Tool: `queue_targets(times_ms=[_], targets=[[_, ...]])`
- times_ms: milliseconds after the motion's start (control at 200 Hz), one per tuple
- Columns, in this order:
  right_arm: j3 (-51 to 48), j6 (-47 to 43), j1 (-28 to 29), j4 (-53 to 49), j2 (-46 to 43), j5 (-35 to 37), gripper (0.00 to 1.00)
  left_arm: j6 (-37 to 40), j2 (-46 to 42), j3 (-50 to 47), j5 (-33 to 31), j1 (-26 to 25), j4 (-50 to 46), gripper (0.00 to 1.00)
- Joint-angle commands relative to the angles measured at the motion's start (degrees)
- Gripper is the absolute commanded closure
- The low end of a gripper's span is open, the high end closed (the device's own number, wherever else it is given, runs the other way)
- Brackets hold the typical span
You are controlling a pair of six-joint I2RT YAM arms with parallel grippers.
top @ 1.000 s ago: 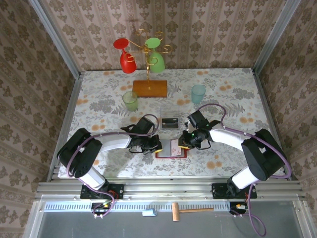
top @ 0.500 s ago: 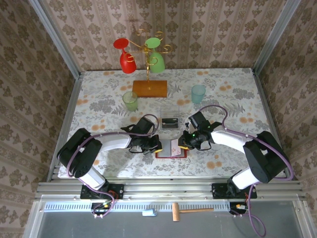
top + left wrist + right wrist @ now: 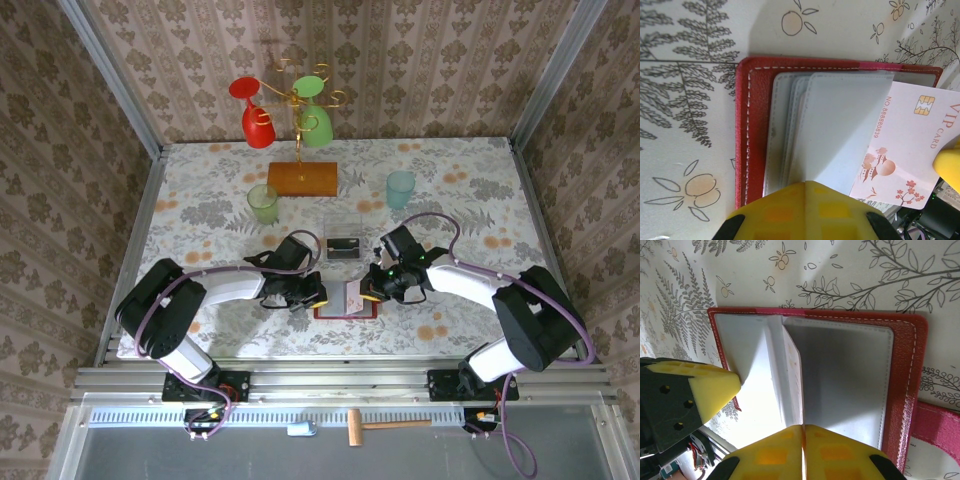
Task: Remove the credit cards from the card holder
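Patterned wallpaper closes in three sides, and a flower-printed counter (image 3: 455,165) fills the space between. At its far edge we see a gold stand on a wooden base (image 3: 302,178) with a red glass (image 3: 255,115) and a green glass (image 3: 315,115) hung upside down. A green cup (image 3: 263,203) and a teal cup (image 3: 400,188) stand in front of it. A clear box (image 3: 343,243) sits nearer to us.

The card holder (image 3: 345,314) lies open on the counter just in front of that box, between the two arms. Its red leather (image 3: 752,125) frames greyish pockets (image 3: 840,130). A white credit card (image 3: 905,140), printed with a chip and "VIP CARD", sticks halfway out of a pocket. The red closing tab (image 3: 940,425) lies flat beside the cover.

The left gripper (image 3: 308,293) has its fingers pressed together, their yellow tips resting on the edge of the pockets. The right gripper (image 3: 368,288) has its fingers pinching the exposed end of the credit card (image 3: 794,370), which meets the seam between their pads edge-on.
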Motion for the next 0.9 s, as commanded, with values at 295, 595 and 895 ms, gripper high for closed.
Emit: queue_targets(times_ms=[295, 595, 895], targets=[[0.7, -1.0, 0.4, -3.1, -3.4, 1.3, 0.97, 0.7, -4.6, 0.1, -2.0, 0.7, -0.3, 0.97], [6.0, -7.5, 0.4, -11.3, -4.3, 5.1, 1.00, 0.4, -10.9, -3.8, -3.8, 3.9, 2.0, 0.97], [13.4, -24.5, 0.7, -19.2, -1.9, 5.8, 1.00, 1.1, -16.3, -7.2, -4.8, 7.2, 1.5, 0.97]])
